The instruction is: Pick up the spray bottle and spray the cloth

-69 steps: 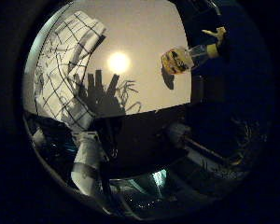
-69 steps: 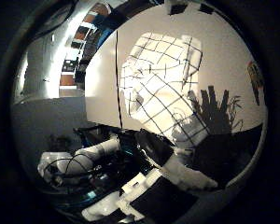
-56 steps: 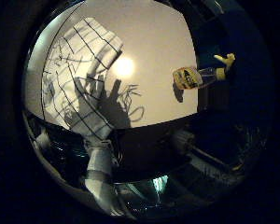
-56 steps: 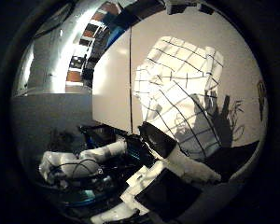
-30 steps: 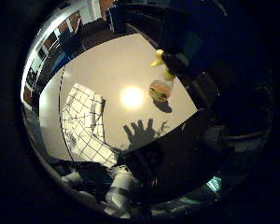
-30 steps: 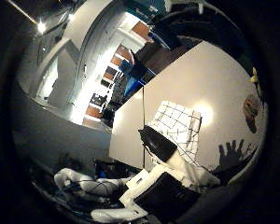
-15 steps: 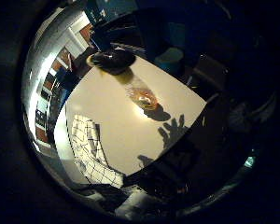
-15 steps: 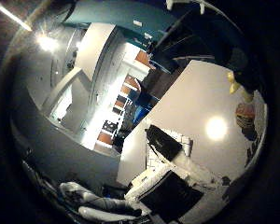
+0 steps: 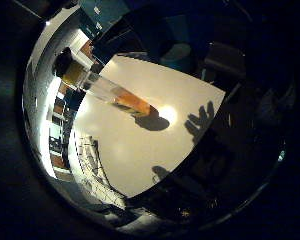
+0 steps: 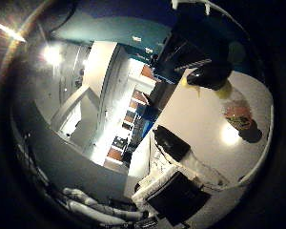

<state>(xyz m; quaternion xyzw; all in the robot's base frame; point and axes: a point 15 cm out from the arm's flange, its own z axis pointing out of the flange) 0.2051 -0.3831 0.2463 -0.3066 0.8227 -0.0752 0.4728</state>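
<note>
Spray bottle (image 9: 121,96): stands upright on the pale worktop (image 9: 190,100), clear body with amber liquid low down, a yellow collar and a dark trigger head on top. It casts a dark shadow at its base beside a bright lamp glare.

Cloth (image 9: 92,167): white with a dark grid, lying flat on the same worktop, well apart from the bottle, toward the worktop's edge nearest the camera.

Robot hand (image 10: 174,174): white and black parts show in the thumb side view, close over the cloth end of the worktop. Its shadow on the worktop shows spread fingers, so it looks wide and holds nothing, though the fingers themselves are poorly seen.

Room: shelves, bright windows and dark chairs lie beyond the worktop.

Progress: early. The bottle is untouched and the hand is apart from it; reaching, gripping, lifting, aiming at the cloth and squeezing the trigger are all left.

Change from the earlier frames: two seconds back the palm looked down on the cloth, which filled much of the view with the bottle small at the side. Now the palm has tipped toward the bottle, which looms long and nearer, and the cloth has slid to the margin. The things themselves look unmoved; it is the camera that has swung.
</note>
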